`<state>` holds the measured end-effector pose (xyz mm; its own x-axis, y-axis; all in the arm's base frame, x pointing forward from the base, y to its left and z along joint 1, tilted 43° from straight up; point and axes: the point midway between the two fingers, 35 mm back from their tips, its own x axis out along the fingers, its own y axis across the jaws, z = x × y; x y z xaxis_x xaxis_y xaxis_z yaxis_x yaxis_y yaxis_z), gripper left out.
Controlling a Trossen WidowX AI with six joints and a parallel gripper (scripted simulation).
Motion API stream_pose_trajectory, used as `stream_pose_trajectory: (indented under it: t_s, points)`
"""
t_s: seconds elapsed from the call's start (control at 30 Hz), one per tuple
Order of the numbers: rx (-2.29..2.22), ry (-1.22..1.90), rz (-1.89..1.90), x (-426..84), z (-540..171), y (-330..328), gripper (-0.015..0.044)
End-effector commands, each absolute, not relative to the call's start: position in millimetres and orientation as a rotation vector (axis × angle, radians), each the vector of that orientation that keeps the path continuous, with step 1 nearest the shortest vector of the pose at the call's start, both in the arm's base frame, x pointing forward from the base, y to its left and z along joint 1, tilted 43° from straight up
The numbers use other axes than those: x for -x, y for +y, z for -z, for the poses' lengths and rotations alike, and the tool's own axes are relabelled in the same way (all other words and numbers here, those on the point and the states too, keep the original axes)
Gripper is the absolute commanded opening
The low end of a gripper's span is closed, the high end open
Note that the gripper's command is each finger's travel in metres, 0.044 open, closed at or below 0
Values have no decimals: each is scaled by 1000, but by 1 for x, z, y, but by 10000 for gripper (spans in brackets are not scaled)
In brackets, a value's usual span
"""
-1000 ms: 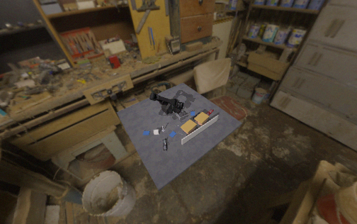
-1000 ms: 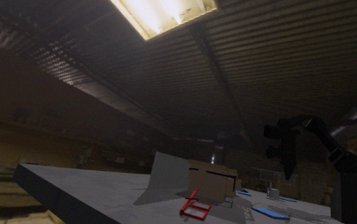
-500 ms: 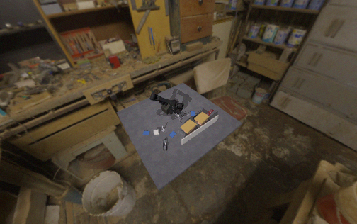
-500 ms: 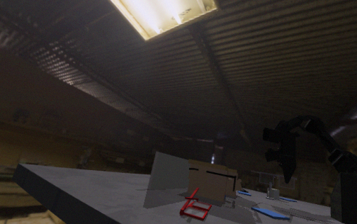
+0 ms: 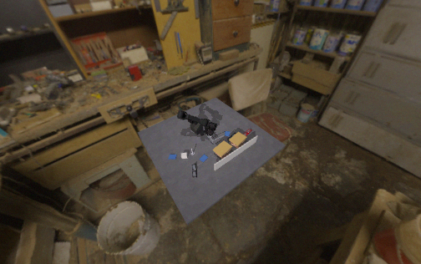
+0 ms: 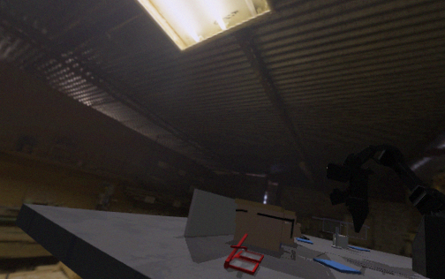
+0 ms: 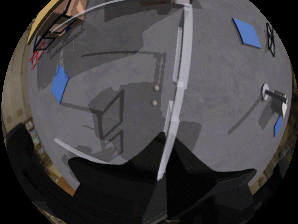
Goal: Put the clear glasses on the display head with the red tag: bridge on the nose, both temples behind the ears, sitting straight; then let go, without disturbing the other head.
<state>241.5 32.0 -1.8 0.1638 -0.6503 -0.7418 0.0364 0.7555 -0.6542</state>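
Note:
My gripper [image 5: 211, 133] [image 6: 358, 229] [image 7: 165, 136] points down, shut on the clear glasses [image 7: 184, 55], and is raised above the table in front of the heads. The lens front runs from top to bottom in the wrist view; one temple reaches left at the top, the other shows at lower left. In the exterior view the glasses are a faint outline. Two box-like display heads with tan tops stand side by side: a left head [image 5: 222, 149] and a right head [image 5: 237, 139] [image 6: 260, 229]. The right head wears black glasses. No red tag can be made out.
A white wall [image 5: 235, 154] [image 6: 209, 214] stands behind the heads. Red glasses [image 5: 248, 132] [image 6: 240, 241] lie beside the right head. Blue pads [image 5: 203, 158] [image 6: 337, 265] [image 7: 60, 85], a white block [image 5: 184, 155], a white post [image 5: 192, 151] and black glasses [image 5: 195, 170] [image 7: 270, 39] are on the table.

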Motion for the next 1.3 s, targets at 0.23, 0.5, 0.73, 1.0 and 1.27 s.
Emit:
stream_pose_trajectory:
  t_s: [0.23,0.5,0.73,1.0,1.27]
  points:
    - [575,1331,527,-242,10,25,0]
    - [575,1330,527,-243,15,20,0]
    - [576,1330,528,-244,19,16,0]
    - [576,1330,529,-245,24,11,0]
    - [577,1329,530,-245,28,6,0]
